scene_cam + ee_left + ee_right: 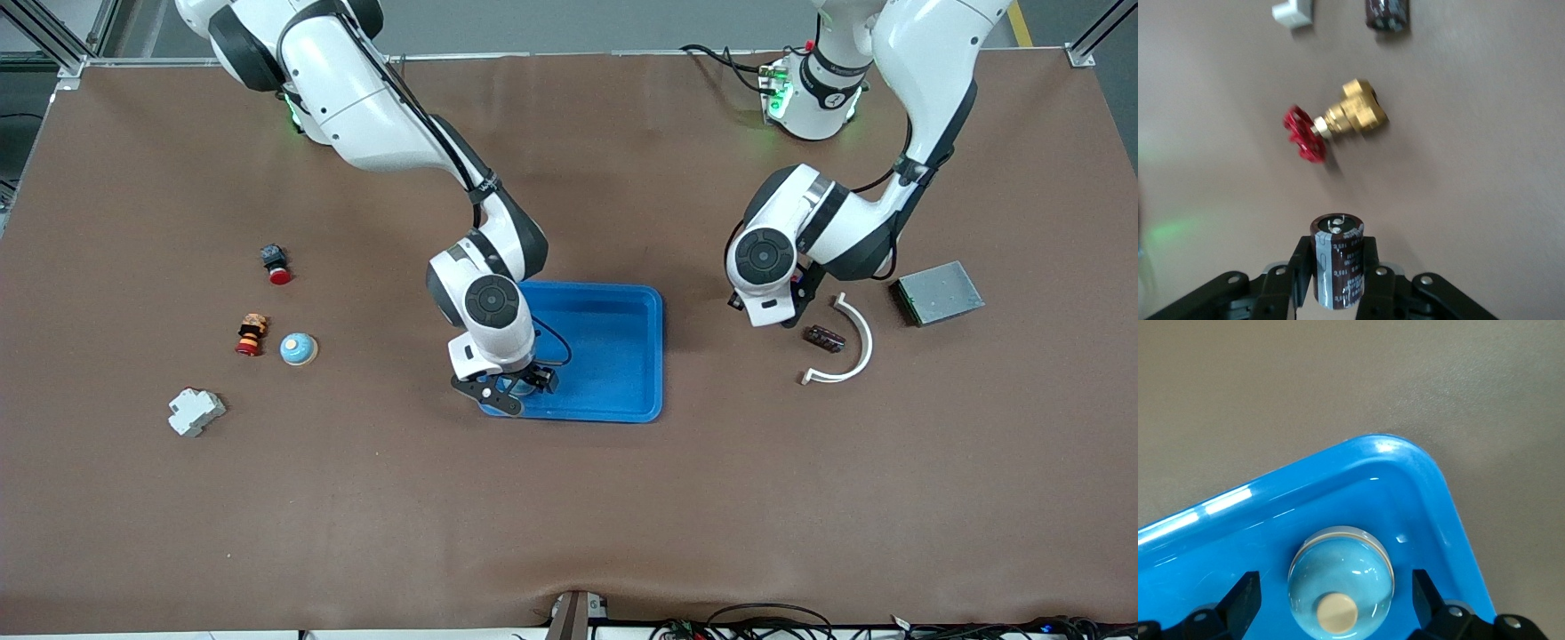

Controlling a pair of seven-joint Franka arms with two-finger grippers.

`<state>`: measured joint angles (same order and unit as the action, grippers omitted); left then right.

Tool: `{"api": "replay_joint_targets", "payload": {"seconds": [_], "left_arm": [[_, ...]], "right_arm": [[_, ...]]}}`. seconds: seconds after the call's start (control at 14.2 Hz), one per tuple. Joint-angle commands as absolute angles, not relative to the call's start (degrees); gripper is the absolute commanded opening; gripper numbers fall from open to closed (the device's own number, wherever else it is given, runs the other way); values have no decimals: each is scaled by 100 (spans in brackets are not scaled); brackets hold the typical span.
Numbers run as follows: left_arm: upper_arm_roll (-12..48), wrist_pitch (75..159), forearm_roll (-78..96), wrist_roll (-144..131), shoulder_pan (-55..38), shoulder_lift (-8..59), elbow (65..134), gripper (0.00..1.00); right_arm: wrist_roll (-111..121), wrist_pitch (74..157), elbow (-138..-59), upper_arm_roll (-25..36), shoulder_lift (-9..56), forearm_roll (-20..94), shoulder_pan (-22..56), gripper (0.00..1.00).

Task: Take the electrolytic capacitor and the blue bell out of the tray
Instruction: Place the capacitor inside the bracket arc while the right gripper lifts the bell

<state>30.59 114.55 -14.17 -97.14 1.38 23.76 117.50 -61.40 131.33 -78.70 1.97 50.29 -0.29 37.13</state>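
Left gripper [1338, 293]: fingers clamped on a dark cylindrical capacitor [1337, 260] (printing unreadable), above the brown table [569, 498]. Right gripper [1335, 597]: fingers wide apart, flanking a pale-blue domed bell [1340, 581] in the blue plastic tray [1405, 487].

Brown worktop [569, 516] carries a blue tray [622, 356] at centre. Toward the right arm's end: red-capped button [276, 264], striped button [251, 334], blue bell [298, 348], white block [196, 412]. Toward the left arm's end: grey box [937, 292], white curved strip [849, 347], dark capacitor [823, 338], brass valve [1338, 123].
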Motion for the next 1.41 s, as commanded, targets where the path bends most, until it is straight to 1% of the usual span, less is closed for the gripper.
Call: {"api": "replay_joint_targets", "payload": {"seconds": [0.0,0.07,0.21,0.28,0.77,0.99,1.13,1.34], "left_arm": [[3138,11777,-1283,-9896,115,2601,11786,0],[3146,11864,-1275,-10010,-16,2636,11786,0],[3138,12049,-1283,-10369,-271,2786,11734,0],[3138,12050,-1318,-10406,-316,2786,11733,0],[3094,11962,-1705,-10310,-167,2795,11786,0],[3076,11962,-1897,-10309,-9,2804,11786,0],[3076,11962,-2126,-10301,70,2830,11804,0],[3085,12006,-2461,-10301,325,3093,11769,0]], "right_arm": [[-6275,13131,-7682,255,5142,-123,3771,98],[-6258,13131,-7682,255,5142,-123,3762,79],[-6258,13131,-7682,255,5142,-114,3762,24],[-6267,13131,-7682,255,5142,-114,3762,1],[-6240,12991,-7568,246,5098,-79,3762,0],[-6196,12325,-7349,237,5036,-62,3735,0],[-6057,12147,-7321,211,4905,-35,3674,0],[-5363,11612,-7321,211,4659,-9,3560,0]]}}
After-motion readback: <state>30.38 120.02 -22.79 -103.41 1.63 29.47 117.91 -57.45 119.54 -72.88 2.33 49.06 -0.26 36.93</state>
